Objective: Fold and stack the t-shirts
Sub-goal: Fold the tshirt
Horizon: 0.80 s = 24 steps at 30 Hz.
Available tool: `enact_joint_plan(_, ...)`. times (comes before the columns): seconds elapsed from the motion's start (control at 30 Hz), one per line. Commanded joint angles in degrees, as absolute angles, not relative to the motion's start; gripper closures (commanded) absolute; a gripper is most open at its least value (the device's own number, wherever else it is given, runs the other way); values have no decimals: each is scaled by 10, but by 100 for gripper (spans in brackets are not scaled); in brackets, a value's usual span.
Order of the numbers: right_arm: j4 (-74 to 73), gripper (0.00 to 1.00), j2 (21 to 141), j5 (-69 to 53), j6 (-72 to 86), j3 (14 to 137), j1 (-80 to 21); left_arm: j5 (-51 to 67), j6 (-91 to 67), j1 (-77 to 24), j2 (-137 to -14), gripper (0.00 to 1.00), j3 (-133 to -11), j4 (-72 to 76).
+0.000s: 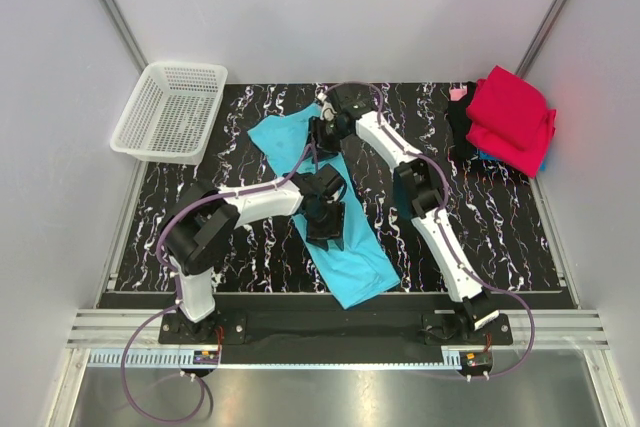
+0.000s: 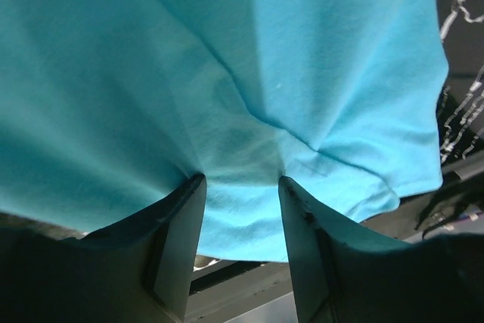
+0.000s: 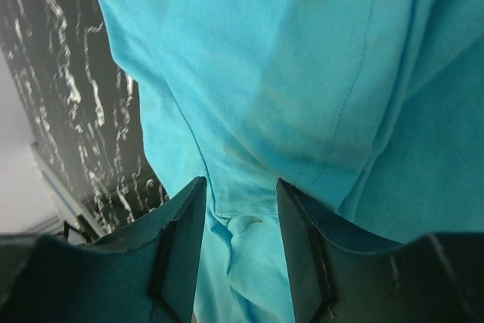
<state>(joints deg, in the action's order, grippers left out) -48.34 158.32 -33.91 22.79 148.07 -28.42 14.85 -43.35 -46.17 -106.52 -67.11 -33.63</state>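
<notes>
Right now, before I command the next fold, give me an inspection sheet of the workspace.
Surface: black marbled table, flat.
Job's things: turquoise t-shirt spread diagonally mid-table; red t-shirt tops a pile at the far right corner.
Clutter: white mesh basket, far left corner.
Pincers: left pincer and right pincer both open, tips at the turquoise t-shirt.
Cables: purple cables, none seen snagged.
Surroundings: grey walls; nothing else seen.

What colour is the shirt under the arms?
Plain turquoise; the t-shirt shows best from the top camera.
</notes>
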Motion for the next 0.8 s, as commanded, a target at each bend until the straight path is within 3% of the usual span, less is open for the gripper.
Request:
enact_joint_plan(0.0,-532,49,1610,-205,205,1494,-245,40,-404,-457,-1089,49,-669,-407)
enact_joint_plan(0.5,-547,48,1611,-93,221,1502,-202,78,-334,-427,-1069,48,-695,-396)
enact_joint_plan(0.77,-544,46,1644,-97,254,1550,-185,98,-317,-393,-1093,48,-710,-394)
